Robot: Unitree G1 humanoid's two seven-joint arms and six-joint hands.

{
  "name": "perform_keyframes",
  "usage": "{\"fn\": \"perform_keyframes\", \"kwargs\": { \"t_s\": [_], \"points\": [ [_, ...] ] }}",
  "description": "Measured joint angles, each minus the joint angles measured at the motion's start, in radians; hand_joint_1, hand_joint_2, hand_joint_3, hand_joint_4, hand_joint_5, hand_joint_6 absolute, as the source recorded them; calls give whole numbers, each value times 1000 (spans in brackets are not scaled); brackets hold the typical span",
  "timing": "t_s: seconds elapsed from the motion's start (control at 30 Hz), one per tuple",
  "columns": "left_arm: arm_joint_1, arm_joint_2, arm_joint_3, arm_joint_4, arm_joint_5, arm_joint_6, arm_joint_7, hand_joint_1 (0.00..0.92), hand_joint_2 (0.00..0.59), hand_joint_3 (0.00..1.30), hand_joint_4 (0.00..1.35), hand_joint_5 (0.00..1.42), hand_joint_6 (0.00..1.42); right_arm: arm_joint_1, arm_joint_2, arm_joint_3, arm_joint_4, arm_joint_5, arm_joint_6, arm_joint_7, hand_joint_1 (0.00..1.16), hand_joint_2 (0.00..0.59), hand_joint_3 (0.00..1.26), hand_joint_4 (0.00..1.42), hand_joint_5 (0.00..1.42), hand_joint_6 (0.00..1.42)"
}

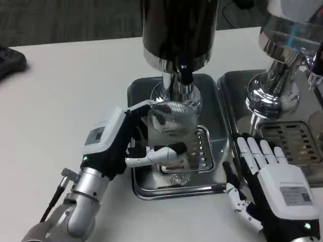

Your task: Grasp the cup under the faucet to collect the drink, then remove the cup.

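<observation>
- Your left hand (128, 143) has its fingers wrapped round the clear ribbed cup (170, 126); it is grasping the cup, thumb across the near side, with the cup held upright over the slotted drip tray (204, 151).
- The cup is still a little short of the black faucet (185, 74) of the dark dispenser (179, 30), to its front left; its mouth is not yet lined up with the spout, and you cannot tell from here whether any drink is flowing or how full the cup is.
- Your right hand (270, 184) hovers just above the table (60, 91) beside the tray, fingers spread, holding nothing; it is near the second dispenser (285, 55) and its own tray (290, 136).
- By my reading you are in the placing step; the grasp is made, the cup is being brought in under the faucet.
- The next move calls for keeping the cup level and steady; then moving it further in under the faucet and loosening the grip, without tipping it.
- No brand or legible writing shows; small grey panels on the backs of both hands are too blurred to read.
</observation>
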Motion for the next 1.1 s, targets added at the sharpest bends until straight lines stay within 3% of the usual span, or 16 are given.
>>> {"fn": "perform_keyframes", "kwargs": {
  "t_s": [0.27, 0.43, 0.63, 0.83, 1.1],
  "points": [
    [-41, -10, -38, 41, 6, 15, 26, 425, 146, 458, 503, 764, 885, 0, 4, 0, 0, 0, 2, -1, 0, 495, 0, 0, 0, 0],
    [-61, -10, -51, 65, 0, 38, -1, 359, 138, 365, 395, 654, 764, 0, 5, 0, 0, 1, 2, -1, 0, 495, 0, 0, 0, 0],
    [-80, -9, -75, 73, -2, 49, -42, 333, 143, 346, 378, 644, 758, 0, 6, 0, 0, 1, 3, -1, 0, 495, 0, 0, 0, 0],
    [-82, -7, -78, 74, -3, 49, -50, 227, 112, 300, 316, 619, 723, 5, 8, 2, 0, 1, 4, -1, 0, 495, 0, 0, 0, 0],
    [-46, 9, -74, 50, -4, 32, -26, 3, 10, 113, 145, 440, 489, 6, 9, 5, 0, 1, 4, -1, 0, 495, 0, 0, 0, 0]
  ]
}}
